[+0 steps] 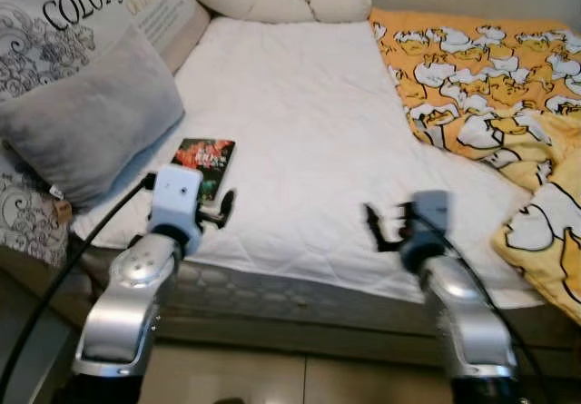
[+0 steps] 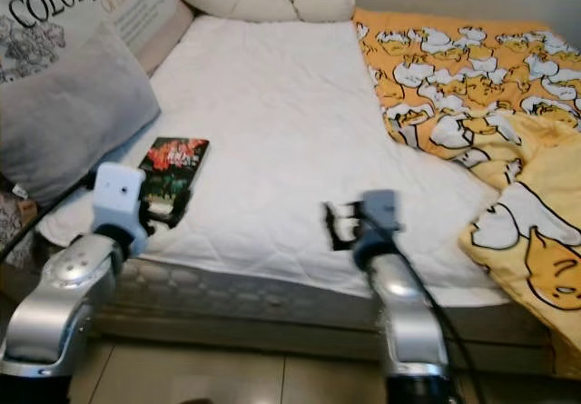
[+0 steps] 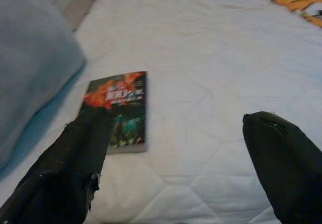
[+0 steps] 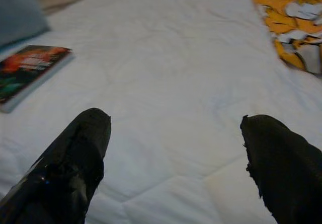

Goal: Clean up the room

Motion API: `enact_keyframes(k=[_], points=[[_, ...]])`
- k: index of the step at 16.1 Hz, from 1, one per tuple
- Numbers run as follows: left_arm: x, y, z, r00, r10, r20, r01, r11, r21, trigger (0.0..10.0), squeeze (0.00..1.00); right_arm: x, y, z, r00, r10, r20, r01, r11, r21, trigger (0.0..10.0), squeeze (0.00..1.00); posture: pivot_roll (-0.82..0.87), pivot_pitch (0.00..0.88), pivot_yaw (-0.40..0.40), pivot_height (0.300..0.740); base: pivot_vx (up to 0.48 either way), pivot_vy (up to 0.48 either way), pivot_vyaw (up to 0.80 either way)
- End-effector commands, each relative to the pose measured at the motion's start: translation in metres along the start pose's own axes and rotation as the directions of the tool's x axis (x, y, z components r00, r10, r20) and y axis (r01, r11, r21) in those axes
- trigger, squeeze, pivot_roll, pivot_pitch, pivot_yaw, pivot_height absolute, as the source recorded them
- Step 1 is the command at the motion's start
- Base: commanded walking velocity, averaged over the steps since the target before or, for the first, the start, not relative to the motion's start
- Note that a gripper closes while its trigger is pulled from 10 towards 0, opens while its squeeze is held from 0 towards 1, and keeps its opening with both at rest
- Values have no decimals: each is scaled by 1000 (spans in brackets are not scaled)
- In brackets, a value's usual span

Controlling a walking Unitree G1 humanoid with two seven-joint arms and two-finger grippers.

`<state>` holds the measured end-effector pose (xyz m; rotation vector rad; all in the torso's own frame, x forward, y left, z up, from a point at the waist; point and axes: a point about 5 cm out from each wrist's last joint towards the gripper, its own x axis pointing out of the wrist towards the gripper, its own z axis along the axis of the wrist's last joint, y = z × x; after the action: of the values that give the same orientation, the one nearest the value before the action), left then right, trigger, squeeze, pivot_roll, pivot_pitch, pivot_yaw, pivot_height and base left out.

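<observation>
Both silver arms reach up from the lower frame edge in the left eye view, their lower parts cut off. Over the near edge of the bed (image 1: 300,150), the left gripper (image 1: 218,211) hangs just short of a book (image 1: 205,161), whose near end its white wrist block hides; the right gripper (image 1: 381,227) sits mid-edge. A grey pillow (image 1: 91,123) overlaps a printed cushion (image 1: 82,14) at the bed's left edge, and a yellow patterned blanket (image 1: 490,95) runs off the right side.

Right eye view: same layout, the book's cover lettering too small to read.

Left wrist view: the fingers (image 3: 75,168) stand wide apart and released, one tip overlapping the book's near corner; contact cannot be told.

Right wrist view: black fingers (image 4: 75,158) spread apart, empty, above bare white quilt, the book partly cut off at the frame edge.
</observation>
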<state>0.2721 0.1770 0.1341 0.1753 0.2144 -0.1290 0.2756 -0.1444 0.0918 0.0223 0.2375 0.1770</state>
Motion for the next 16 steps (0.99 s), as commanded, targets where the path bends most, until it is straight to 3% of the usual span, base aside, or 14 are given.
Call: enact_keyframes(k=[1,8,11,14,16], points=[[1,-1,0,1000,2,6,-1,1000,-24,10000,0,0,-11,6,999,-37,17,37,999,-7,10000,0,34,0,14,740,0,-352,0],[6,0,9,1000,-14,25,15,1000,-8,10000,0,5,-17,2,998,-67,-9,67,998,-17,10000,0,49,0,17,740,0,-348,0],[9,-5,9,999,-29,32,29,999,-22,10000,0,10,-20,12,998,-70,9,70,998,-1,10000,0,25,0,22,740,0,-336,0],[10,-12,15,995,-61,78,64,997,-43,10000,0,11,-17,15,999,-42,1,42,997,69,10000,0,29,0,7,740,0,0,0],[9,-13,16,993,-71,89,76,996,-46,10000,0,10,-13,17,1000,-15,11,14,998,56,10000,0,25,0,8,740,0,0,0]])
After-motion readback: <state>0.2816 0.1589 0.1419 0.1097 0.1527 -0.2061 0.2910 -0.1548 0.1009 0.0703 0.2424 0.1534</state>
